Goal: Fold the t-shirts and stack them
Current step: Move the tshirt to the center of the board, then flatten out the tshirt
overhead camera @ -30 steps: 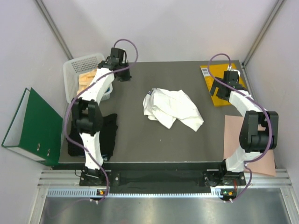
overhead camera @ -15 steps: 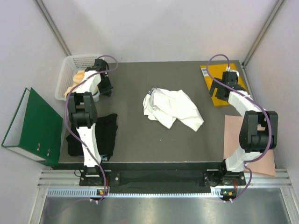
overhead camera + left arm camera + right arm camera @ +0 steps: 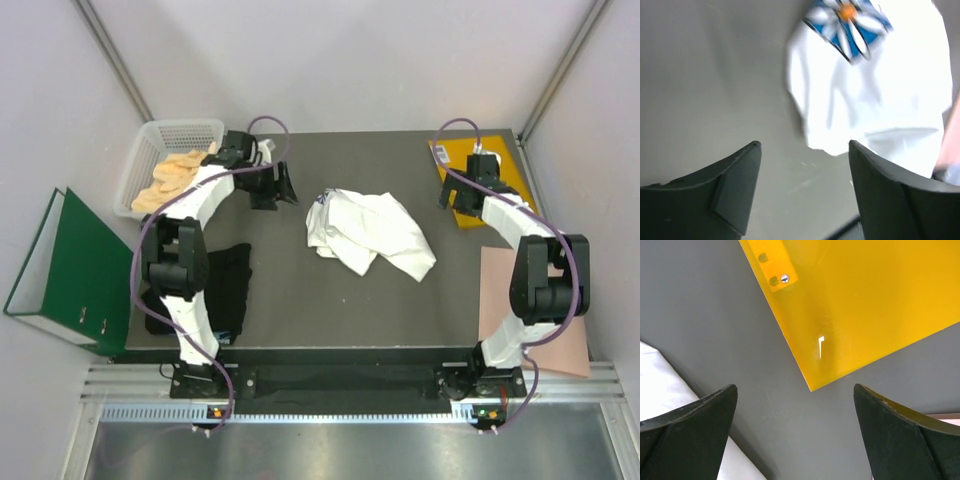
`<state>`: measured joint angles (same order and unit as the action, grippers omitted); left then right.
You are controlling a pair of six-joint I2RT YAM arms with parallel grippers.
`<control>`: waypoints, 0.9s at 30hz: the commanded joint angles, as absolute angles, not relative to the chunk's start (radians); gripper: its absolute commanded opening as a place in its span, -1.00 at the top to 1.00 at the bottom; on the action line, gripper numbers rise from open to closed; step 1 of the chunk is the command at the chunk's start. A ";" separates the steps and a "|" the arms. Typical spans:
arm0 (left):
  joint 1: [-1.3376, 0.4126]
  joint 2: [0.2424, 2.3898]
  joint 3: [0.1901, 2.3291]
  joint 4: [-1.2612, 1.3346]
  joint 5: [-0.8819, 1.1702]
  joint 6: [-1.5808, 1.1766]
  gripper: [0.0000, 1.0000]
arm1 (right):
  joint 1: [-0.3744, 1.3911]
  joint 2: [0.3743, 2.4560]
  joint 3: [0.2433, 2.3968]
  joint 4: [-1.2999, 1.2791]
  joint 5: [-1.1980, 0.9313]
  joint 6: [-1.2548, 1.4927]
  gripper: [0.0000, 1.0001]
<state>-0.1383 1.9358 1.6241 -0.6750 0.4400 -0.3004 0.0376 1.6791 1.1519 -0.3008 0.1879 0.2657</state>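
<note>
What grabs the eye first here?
The crumpled white shirt dead centre, its blue daisy print at the top of the left wrist view. Next, the black shirt at near left and the orange envelope at far right, below the open right tool. The left tool is open too.

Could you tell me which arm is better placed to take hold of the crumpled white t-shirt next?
Probably the left. The left tool, open, hangs just beside the white t-shirt, its daisy print straight ahead. The right tool, also open, sits over the yellow envelope, farther from the cloth.
</note>
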 commanded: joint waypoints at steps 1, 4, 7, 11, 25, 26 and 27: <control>-0.176 1.963 1.569 -0.676 0.607 -0.245 -0.41 | 0.049 1.680 1.178 -0.282 0.184 0.275 -0.99; -0.198 1.996 1.540 -0.692 0.640 -0.222 -0.40 | 0.049 1.675 1.172 -0.284 0.186 0.275 -1.00; -0.209 2.026 1.520 -0.689 0.640 -0.213 -0.39 | 0.052 1.674 1.167 -0.284 0.184 0.276 -0.99; -0.221 2.081 1.522 -0.696 0.687 -0.200 -0.39 | 0.052 1.666 1.161 -0.285 0.184 0.275 -0.99; -0.282 2.143 1.581 -0.729 0.575 -0.199 1.00 | 0.054 1.649 1.146 -0.291 0.192 0.276 -0.99; -0.282 2.113 1.588 -0.732 0.525 -0.204 1.00 | 0.054 1.643 1.143 -0.290 0.192 0.278 -0.99; -0.281 2.094 1.600 -0.732 0.499 -0.209 1.00 | 0.054 1.640 1.135 -0.287 0.190 0.279 -0.99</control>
